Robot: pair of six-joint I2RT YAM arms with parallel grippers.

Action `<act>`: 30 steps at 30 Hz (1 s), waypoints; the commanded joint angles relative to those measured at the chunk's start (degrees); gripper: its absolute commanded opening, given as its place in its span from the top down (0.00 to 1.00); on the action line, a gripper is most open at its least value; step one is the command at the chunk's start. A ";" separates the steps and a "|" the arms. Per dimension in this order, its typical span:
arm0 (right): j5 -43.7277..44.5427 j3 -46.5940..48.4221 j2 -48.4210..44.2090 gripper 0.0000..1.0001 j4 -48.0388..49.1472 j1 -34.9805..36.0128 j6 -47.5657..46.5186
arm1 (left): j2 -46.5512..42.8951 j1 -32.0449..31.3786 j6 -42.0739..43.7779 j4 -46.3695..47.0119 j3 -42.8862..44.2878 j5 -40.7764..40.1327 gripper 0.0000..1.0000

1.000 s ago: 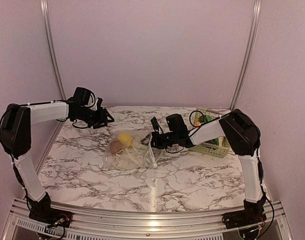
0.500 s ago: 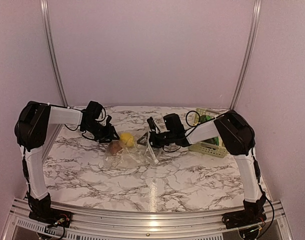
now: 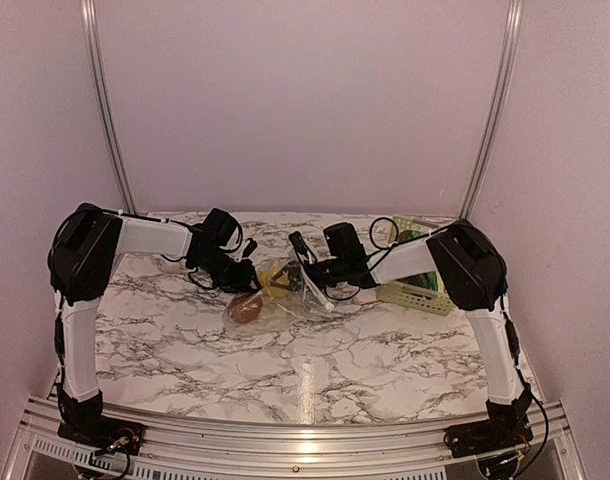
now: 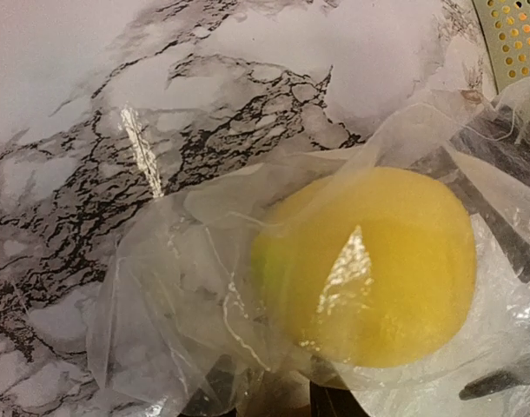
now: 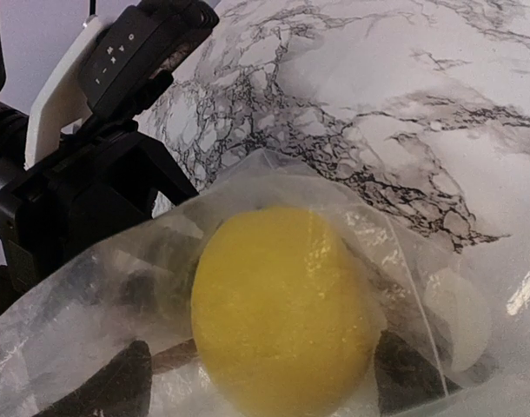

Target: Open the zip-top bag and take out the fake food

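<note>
1. Where the bag (image 3: 285, 298) lay flat a second ago with only the right gripper (image 3: 307, 268) at its edge, we now have both arms at it. The left gripper (image 3: 243, 278) has swung in from the far left and sits against the bag's left side.
2. The bag has bunched up between the two grippers, toward the back of the table (image 3: 385, 360). The yellow piece (image 3: 275, 275) has shifted right and sits high in the bunch. The brown piece (image 3: 245, 308) lies lower, at the near left, and we cannot tell whether film still covers it.
3. On the right wrist view the fingers (image 5: 117, 382) show as dark shapes through the film, spread wide on either side of the yellow piece with gaps to it. We read them as parted, pinching nothing.
4. Of the left fingers we see only dark shapes at the bottom of that wrist view, behind crumpled film. We cannot tell whether they have caught the plastic.
5. We judge that the opening step is in hand, with an arm at each side of the bag. The yellow piece is plainly still inside, so removal has yet to start for it. The basket (image 3: 425, 295) waits beside the right arm.
</note>
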 commanded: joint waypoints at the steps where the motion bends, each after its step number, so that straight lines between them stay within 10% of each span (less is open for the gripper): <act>1: 1.22 3.15 2.13 0.15 -3.13 0.46 -3.04 | 0.34 -1.24 1.83 -0.71 0.54 1.09 0.73; 12: 4.96 6.56 3.88 0.23 -7.07 1.41 -5.28 | -0.01 -1.63 2.92 0.20 0.84 3.72 0.84; 22: 6.78 4.11 0.40 0.61 -7.65 1.22 -6.01 | -3.05 1.70 -2.98 4.44 -4.07 4.62 1.00; 30: 6.11 -4.61 -8.12 0.69 -5.74 -0.35 -5.07 | -7.23 5.86 -7.07 7.92 -9.99 3.02 1.00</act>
